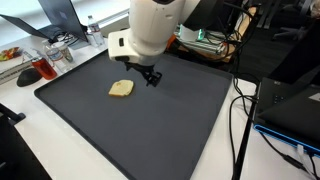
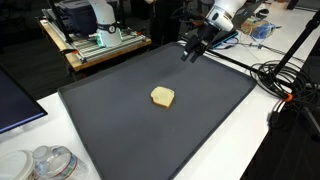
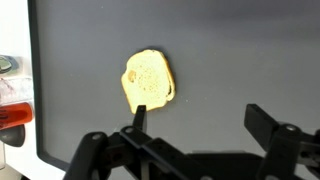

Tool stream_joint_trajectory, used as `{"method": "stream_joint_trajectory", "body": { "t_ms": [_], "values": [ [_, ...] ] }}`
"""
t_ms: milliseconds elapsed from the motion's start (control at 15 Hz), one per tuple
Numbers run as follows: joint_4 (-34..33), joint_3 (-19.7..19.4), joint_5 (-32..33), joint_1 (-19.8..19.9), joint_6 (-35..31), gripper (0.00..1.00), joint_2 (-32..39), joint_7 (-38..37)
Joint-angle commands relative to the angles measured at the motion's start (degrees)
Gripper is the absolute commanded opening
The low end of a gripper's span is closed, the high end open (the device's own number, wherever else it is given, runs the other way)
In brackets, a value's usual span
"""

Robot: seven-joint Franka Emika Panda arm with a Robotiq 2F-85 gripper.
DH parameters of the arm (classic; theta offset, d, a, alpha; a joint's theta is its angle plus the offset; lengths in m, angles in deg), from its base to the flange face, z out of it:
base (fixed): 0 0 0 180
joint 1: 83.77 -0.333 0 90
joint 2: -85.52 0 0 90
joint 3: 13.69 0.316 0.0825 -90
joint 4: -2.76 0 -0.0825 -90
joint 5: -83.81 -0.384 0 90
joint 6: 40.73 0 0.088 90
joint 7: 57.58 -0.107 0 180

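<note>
A pale yellow, flat piece of food like a slice of bread (image 1: 121, 89) lies on a dark grey mat (image 1: 170, 120); it shows in both exterior views (image 2: 162, 96) and in the wrist view (image 3: 149, 79). My gripper (image 1: 152, 77) hangs above the mat, beside the slice and apart from it. In an exterior view it is high over the mat's far edge (image 2: 190, 51). In the wrist view the fingers (image 3: 200, 118) are spread wide with nothing between them; the slice lies just beyond the left fingertip.
The mat covers a white table (image 2: 255, 135). Clear containers (image 2: 48, 163) stand at one corner, with a red item and clutter (image 1: 40, 66) past the mat's edge. Cables (image 2: 285, 80) and a wooden cart with electronics (image 2: 95, 42) stand around the table.
</note>
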Motion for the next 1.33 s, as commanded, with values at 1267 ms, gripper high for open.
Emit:
{"method": "stream_joint_trajectory", "body": {
  "t_ms": [1267],
  "values": [
    [56.5, 2.5, -22.1, 21.7, -44.3, 1.0, -43.6, 31.6]
  ]
}}
